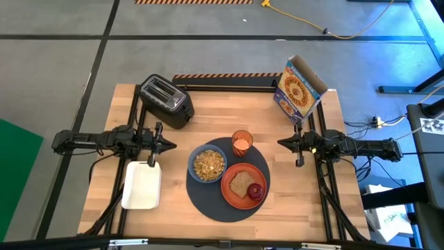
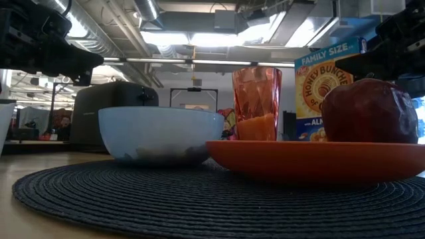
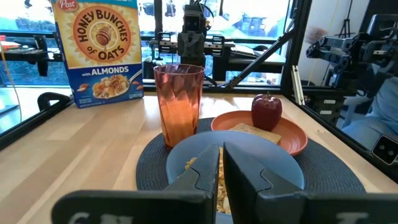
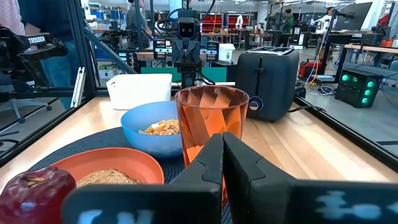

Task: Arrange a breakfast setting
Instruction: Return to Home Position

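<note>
A round dark-grey mat (image 1: pixel 208 198) lies at the table's middle front. On it stand a blue bowl (image 1: pixel 207 164) holding cereal, an orange plate (image 1: pixel 232 193) with a brown toast slice (image 1: pixel 241 183) and a dark-red fruit (image 1: pixel 256 191), and a translucent orange cup (image 1: pixel 241 143) with orange liquid at the mat's far edge. My left gripper (image 1: pixel 173 144) is shut and empty, held over the table left of the mat. My right gripper (image 1: pixel 280 143) is shut and empty, right of the cup.
A black toaster (image 1: pixel 165 101) stands at the far left. A cereal box (image 1: pixel 299 89) stands open at the far right. A white rectangular tray (image 1: pixel 142 185) lies at the front left. People show in the room beyond the table in the right wrist view.
</note>
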